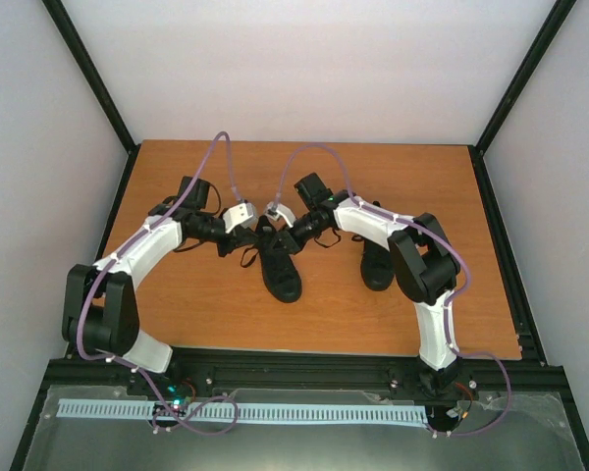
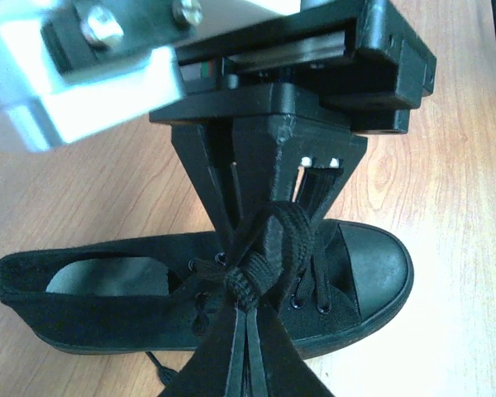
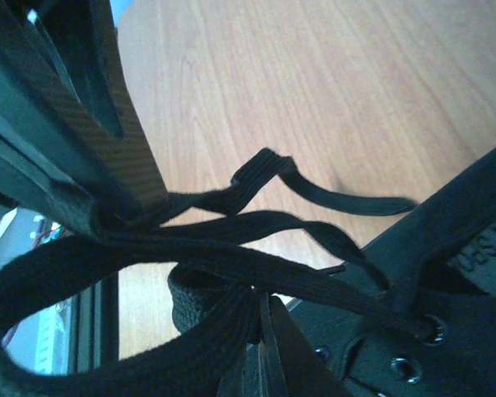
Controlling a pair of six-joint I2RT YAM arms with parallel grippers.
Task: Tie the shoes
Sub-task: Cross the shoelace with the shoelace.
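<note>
Over the wooden table, our left gripper and right gripper each clamp shut on the laces of the left shoe, meeting close, we judge, to draw the knot tight.

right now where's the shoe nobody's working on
In the top view, the idle shoe lies right of centre on the table, partly under the right arm, beside the shoe being tied.

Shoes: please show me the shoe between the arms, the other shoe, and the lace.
shoe between the arms [image 1: 284,277], top view, on its near end.
other shoe [image 1: 377,273], top view, on its near end.
lace [image 2: 246,279], left wrist view, on its bunched knot.
</note>
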